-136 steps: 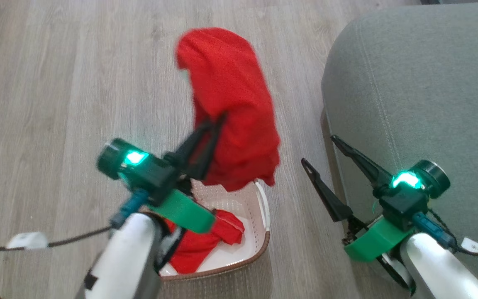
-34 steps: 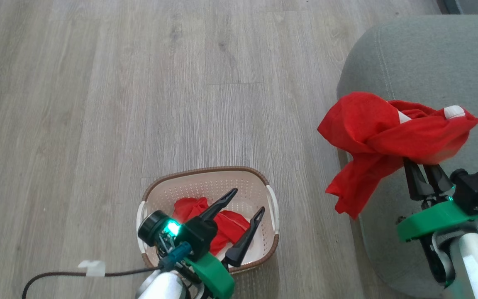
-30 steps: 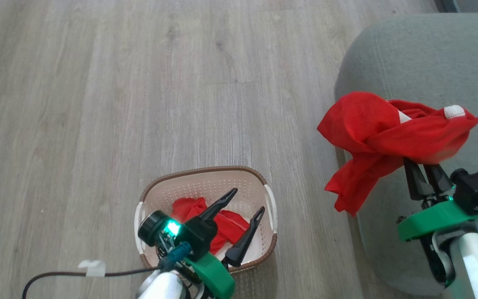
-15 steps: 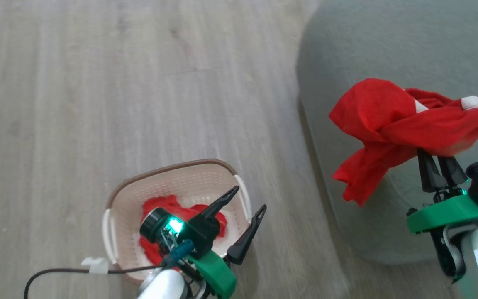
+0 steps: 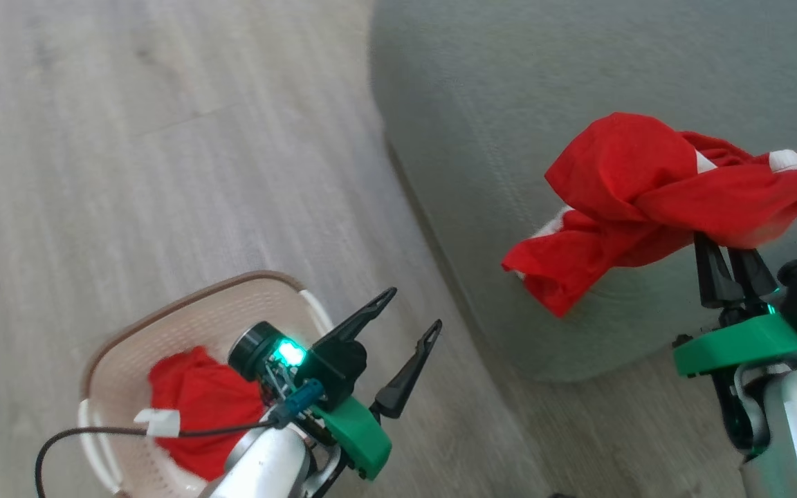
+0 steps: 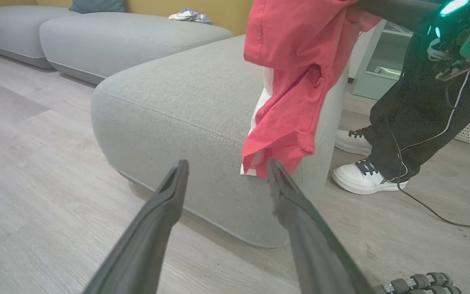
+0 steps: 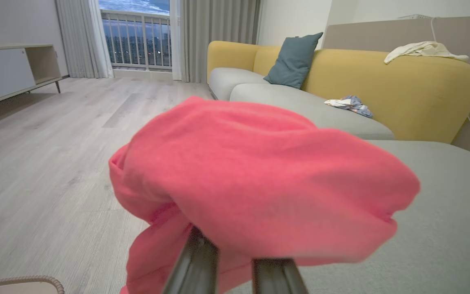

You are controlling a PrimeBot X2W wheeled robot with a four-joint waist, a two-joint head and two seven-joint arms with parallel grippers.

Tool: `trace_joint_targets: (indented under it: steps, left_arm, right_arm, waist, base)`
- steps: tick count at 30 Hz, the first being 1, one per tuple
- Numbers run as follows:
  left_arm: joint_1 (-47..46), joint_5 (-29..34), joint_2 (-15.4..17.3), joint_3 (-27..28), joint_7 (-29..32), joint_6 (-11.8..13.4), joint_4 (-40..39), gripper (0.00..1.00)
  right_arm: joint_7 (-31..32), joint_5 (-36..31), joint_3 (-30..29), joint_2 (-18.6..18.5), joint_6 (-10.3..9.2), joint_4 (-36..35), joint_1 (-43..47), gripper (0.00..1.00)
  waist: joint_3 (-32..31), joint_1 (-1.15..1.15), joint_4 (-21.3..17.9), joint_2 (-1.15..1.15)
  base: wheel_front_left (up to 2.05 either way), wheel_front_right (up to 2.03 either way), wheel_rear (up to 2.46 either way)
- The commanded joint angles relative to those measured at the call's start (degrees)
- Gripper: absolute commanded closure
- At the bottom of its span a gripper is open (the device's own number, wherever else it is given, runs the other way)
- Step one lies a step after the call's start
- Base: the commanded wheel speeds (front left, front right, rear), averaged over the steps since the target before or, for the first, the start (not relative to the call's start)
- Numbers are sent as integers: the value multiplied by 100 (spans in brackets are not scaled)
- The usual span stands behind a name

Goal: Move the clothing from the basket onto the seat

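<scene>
My right gripper [image 5: 727, 266] is shut on a bright red piece of clothing [image 5: 654, 194] with white trim. It holds the bunch above the near corner of the grey-green seat [image 5: 509, 104], one end hanging down past the seat's edge. The right wrist view has the clothing [image 7: 259, 175] draped over the gripper [image 7: 235, 265], hiding the fingertips, with the seat [image 7: 443, 204] behind. My left gripper [image 5: 412, 308] stands open and holds nothing, just right of the cream basket [image 5: 184, 304], where more red clothing [image 5: 191, 401] lies. In the left wrist view the gripper [image 6: 227, 163] faces the seat [image 6: 178, 102] and the hanging clothing [image 6: 296, 81].
A person's white shoes [image 6: 361, 175] and dark trousers [image 6: 414, 114] stand on the wood floor beside the seat. More sofa cushions [image 7: 300, 106], a yellow backrest [image 7: 402, 90] and a teal pillow [image 7: 294, 61] lie beyond. A dark cable [image 5: 94, 436] trails from my left arm.
The head camera has swung right, so the basket now sits at the lower left and the seat fills the upper right. The clothing's hanging end has swung left. My left gripper has opened, and my right gripper has shut on the clothing.
</scene>
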Motion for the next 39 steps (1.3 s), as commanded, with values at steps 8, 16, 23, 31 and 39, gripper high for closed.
trace_joint_targets:
  steps: [8, 16, 23, 31, 39]
  left_arm:
    - [-223, 76, -18, 98, -29, -4, -186, 0]
    - [-339, 115, -25, -29, -29, -4, -165, 0]
    - [-506, 189, 28, -93, -29, -4, -176, 0]
    - [-919, 290, 189, -366, -29, -4, -156, 0]
    - [-1258, 411, 359, -642, -29, -4, -29, 0]
  right_arm:
    - [-38, 59, 44, 4, -1, -194, -196, 100]
    - [-38, 110, -178, 20, -1, -211, -366, 100]
    - [-38, -16, -533, -402, -1, -483, -1017, 100]
    - [-38, 82, -992, -1382, -1, -416, -2341, 100]
    - [-38, 194, -990, -1978, -1, 185, -3611, 100]
  waist:
    - [131, 0, -469, 0]
    - [190, 0, -380, 0]
    - [521, 0, -211, 0]
    - [1333, 0, 36, 0]
    - [2005, 0, 182, 0]
  base:
    - [0, 0, 0]
    - [0, 0, 0]
    - [0, 0, 0]
    - [0, 0, 0]
    - [0, 0, 0]
